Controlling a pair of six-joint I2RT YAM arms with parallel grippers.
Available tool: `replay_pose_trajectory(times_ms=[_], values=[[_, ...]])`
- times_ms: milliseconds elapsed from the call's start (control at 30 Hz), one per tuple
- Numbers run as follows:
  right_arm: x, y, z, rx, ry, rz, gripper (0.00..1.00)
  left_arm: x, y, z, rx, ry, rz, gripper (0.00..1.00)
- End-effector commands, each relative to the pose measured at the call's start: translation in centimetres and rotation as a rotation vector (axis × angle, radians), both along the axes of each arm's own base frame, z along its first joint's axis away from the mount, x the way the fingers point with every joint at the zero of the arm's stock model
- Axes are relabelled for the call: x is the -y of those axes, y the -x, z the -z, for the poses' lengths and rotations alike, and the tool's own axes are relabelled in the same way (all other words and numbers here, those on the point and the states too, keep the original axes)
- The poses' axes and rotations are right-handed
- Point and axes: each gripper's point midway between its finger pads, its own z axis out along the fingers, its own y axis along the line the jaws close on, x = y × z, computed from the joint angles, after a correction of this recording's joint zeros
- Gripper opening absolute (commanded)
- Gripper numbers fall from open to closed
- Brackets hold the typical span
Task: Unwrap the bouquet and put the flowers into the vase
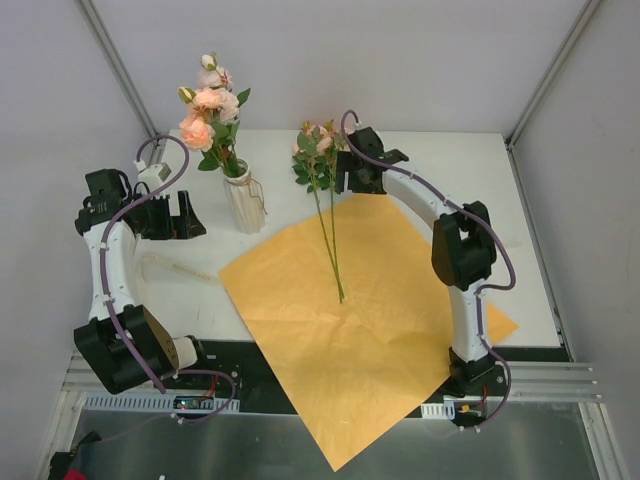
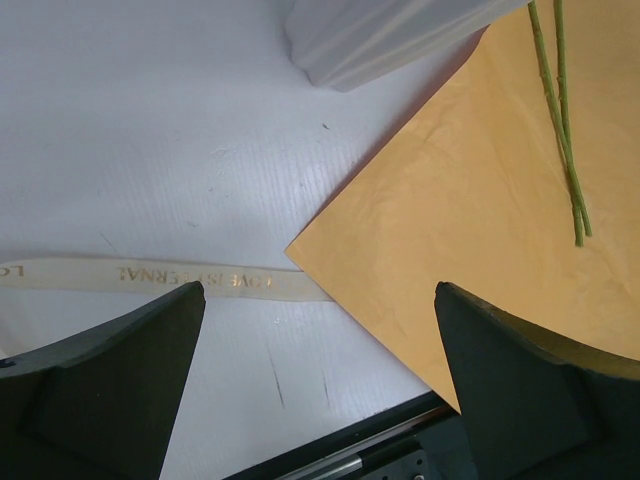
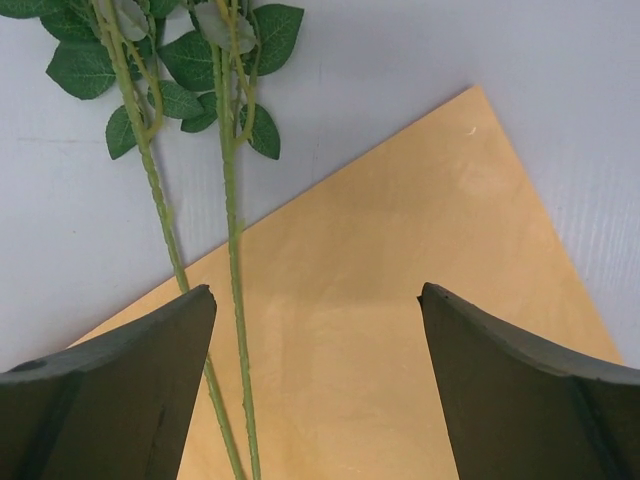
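Orange paper point(image 1: 370, 330) lay unfolded as a flat sheet on the table point(image 1: 500, 200), its near corner hanging past the table's front edge. The vase point(image 1: 243, 203) stood upright just off the sheet's far-left edge and held several pink-peach flowers point(image 1: 208, 108). Two more flowers point(image 1: 318, 148) lay loose, blooms and leaves on the bare table at the far side, their stems point(image 1: 332, 245) running toward the near edge across the paper. The cream ribbon point(image 2: 150, 275) lay flat on the table to the left, one end touching the paper's corner. Left gripper point(image 2: 320, 290) hung just left of the vase with fingers spread wide, holding nothing. Right gripper point(image 3: 318, 292) hovered above the loose stems point(image 3: 232, 210) near the leaves, fingers apart, one stem close beside one finger; nothing gripped.
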Motion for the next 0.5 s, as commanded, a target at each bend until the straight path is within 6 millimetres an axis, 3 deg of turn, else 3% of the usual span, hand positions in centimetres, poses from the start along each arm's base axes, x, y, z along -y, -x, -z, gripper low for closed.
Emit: replay_pose_trajectory(times_ms=[0, 233, 467], values=[[-1.9, 0.2, -0.1, -0.003, -0.002, -0.017, 0.86, -0.6, -0.9, 0.2, 0.007, 0.004, -0.002, 0.99], [-3.7, -0.3, 1.3, -0.02, -0.019, -0.029, 0.82, -1.2, -1.3, 1.8, -0.006, -0.014, -0.001, 0.99], [-3.8, -0.1, 2.6, -0.05, -0.018, -0.006, 0.77, -2.0, -2.0, 3.1, -0.017, -0.039, -0.002, 0.99]])
